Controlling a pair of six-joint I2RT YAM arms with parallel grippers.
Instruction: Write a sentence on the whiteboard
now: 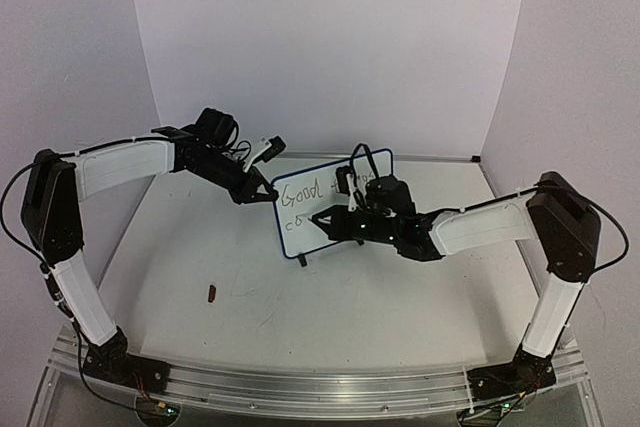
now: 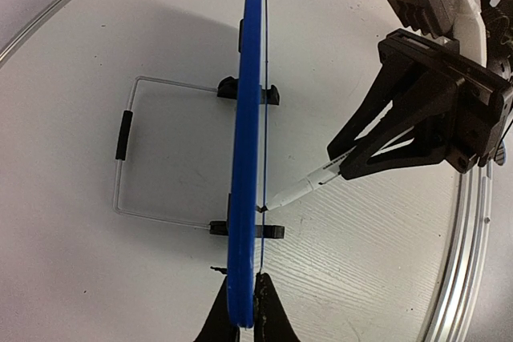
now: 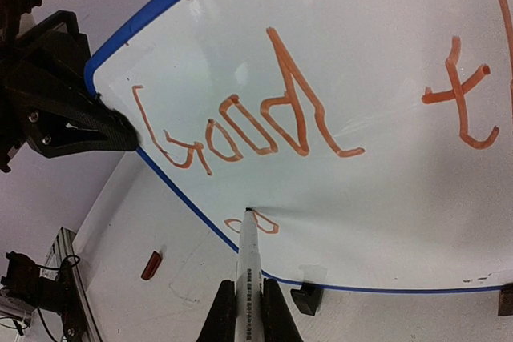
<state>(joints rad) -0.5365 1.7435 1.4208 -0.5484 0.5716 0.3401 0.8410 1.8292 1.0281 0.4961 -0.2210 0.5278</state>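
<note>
The whiteboard (image 1: 312,209) stands upright on its black feet mid-table, blue-rimmed (image 2: 244,158). My left gripper (image 1: 262,192) is shut on its left edge, jaws (image 2: 243,310) pinching the rim. My right gripper (image 1: 325,219) is shut on a white marker (image 3: 247,270), whose tip touches the board low on the left. The sentence (image 3: 240,122) shows in orange-red strokes: "Good", then a "t" (image 3: 465,102), and small rounded letters (image 3: 258,224) on a second line at the tip. In the left wrist view the marker (image 2: 300,188) meets the board face.
A small reddish marker cap (image 1: 211,294) lies on the table in front of the board's left. A wire stand (image 2: 128,150) props the board from behind. Aluminium rails run along the table's near edge (image 1: 300,387). White walls close in the back and sides.
</note>
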